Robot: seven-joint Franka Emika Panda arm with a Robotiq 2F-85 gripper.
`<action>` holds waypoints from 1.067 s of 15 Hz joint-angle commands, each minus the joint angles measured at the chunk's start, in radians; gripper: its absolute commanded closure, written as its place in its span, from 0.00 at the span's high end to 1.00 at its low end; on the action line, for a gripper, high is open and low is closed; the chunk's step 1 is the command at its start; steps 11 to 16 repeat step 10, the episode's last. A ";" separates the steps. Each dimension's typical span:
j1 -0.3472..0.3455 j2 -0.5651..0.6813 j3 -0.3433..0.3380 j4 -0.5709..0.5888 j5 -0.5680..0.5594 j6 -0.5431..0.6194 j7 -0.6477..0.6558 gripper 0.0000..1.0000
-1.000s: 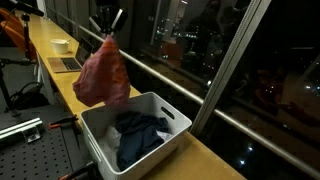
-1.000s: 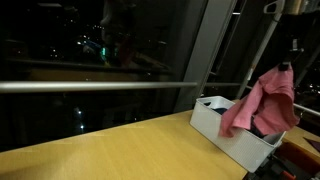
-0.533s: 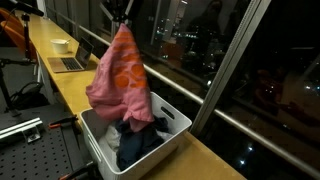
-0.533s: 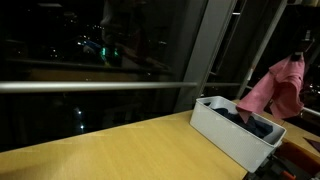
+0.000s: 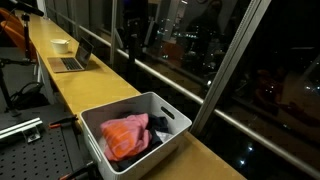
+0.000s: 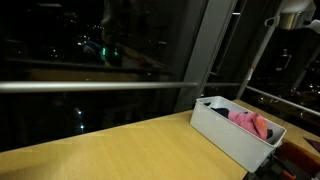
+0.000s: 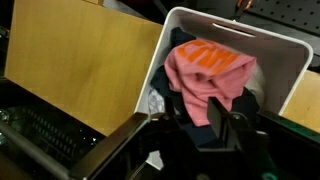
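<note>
A pink-red cloth (image 5: 125, 136) lies loose in a white plastic bin (image 5: 98, 152) on top of a dark blue garment (image 5: 160, 125). My gripper (image 5: 130, 42) hangs high above the bin, open and empty, dark against the window. In the wrist view the open fingers (image 7: 195, 126) frame the pink cloth (image 7: 210, 70), the dark garment (image 7: 163, 88) and the bin rim (image 7: 230, 26) far below. In an exterior view the cloth (image 6: 250, 122) peeks over the bin wall (image 6: 230, 142), with the gripper (image 6: 283, 60) above it.
The bin stands on a long wooden counter (image 5: 90, 92) along a dark window with a rail (image 6: 100, 86). A laptop (image 5: 70, 62) and a white bowl (image 5: 60, 45) sit farther down the counter. A perforated metal board (image 5: 30, 152) lies beside the counter.
The gripper held the pink cloth hanging over the bin. It has let go, the cloth has dropped into the bin, and the gripper has sunk slightly.
</note>
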 commanded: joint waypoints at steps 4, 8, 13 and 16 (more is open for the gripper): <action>0.004 0.006 0.008 0.004 0.048 0.007 -0.043 0.69; 0.018 0.002 0.016 0.006 0.078 0.014 -0.058 0.86; 0.018 0.002 0.016 0.006 0.079 0.014 -0.059 0.86; 0.018 0.002 0.016 0.006 0.079 0.014 -0.059 0.86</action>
